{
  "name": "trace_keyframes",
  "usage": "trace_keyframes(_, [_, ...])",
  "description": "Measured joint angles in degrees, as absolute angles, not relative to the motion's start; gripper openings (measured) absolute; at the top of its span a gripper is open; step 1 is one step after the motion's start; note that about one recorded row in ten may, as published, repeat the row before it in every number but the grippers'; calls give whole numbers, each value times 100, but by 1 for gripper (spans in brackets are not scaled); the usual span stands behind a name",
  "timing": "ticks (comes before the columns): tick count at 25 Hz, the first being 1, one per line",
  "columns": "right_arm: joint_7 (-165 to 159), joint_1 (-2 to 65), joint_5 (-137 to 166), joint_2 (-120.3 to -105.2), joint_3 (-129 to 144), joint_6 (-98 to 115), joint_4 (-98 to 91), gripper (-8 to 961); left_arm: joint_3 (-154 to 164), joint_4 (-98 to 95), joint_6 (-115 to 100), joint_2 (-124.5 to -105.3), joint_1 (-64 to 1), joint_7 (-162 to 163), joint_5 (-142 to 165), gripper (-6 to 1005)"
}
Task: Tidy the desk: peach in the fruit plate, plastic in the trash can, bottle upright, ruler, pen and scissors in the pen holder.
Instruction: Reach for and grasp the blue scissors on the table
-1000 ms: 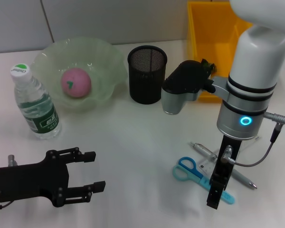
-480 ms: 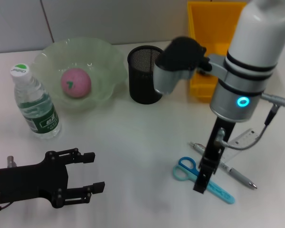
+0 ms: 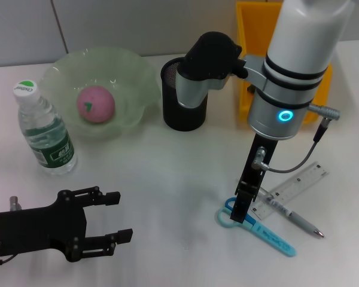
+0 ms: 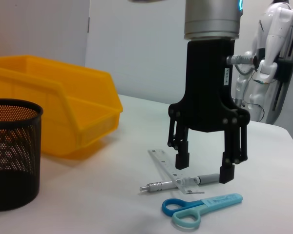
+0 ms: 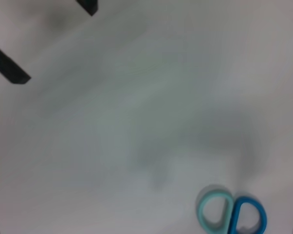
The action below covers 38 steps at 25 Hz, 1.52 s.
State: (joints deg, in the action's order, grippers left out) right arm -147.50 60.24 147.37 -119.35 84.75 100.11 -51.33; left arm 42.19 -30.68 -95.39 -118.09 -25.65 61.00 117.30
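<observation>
My right gripper (image 3: pixel 239 210) (image 4: pixel 204 167) hangs open just above the desk (image 3: pixel 167 173), over the handle loops of the scissors, nothing between its fingers. The light blue scissors (image 3: pixel 260 230) (image 4: pixel 200 212) (image 5: pixel 230 217) lie beside the pen and the clear ruler. The pink peach (image 3: pixel 96 103) rests in the green fruit plate (image 3: pixel 60 70). Left of the plate, the bottle (image 3: pixel 45 131) stands upright. The black pen holder (image 3: pixel 182 116) (image 4: pixel 10 156) is partly hidden by my right wrist. My left gripper (image 3: pixel 116 222) waits open at the near left. The bottle and the ruler are plastic.
The yellow trash can (image 3: pixel 254 36) (image 4: pixel 53 117) stands at the back right, behind my right arm and beside the pen holder. Bare desk lies between the bottle and the scissors.
My right arm has swung left, carrying its gripper from the scissors' blade toward the handle loops and uncovering the ruler. The left arm has stayed put.
</observation>
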Motion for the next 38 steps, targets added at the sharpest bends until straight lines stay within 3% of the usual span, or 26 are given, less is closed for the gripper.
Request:
trace_keyframes(8, [-14708, 6117, 14733, -11953, 8556, 9729, -4839, 687, 4219, -3067, -9525, -11814, -2578, 6100, 11741, 753])
trace_keyframes(14, [-14704, 6156, 14716, -11961, 8554, 9647, -4686, 473, 4219, -3059, -9519, -11822, -2584, 6121, 11730, 753])
trace_keyframes(30, [-15292, 6261, 14688, -11980, 8763, 9330, -4324, 386, 4223, -3058, -9532, -11816, -2577, 6165, 11715, 753])
trace_keyframes(38, [-15597, 6285, 14686, -11979, 8777, 9243, -4274, 282, 4219, -3058, -9554, -11821, -2572, 6181, 11715, 753])
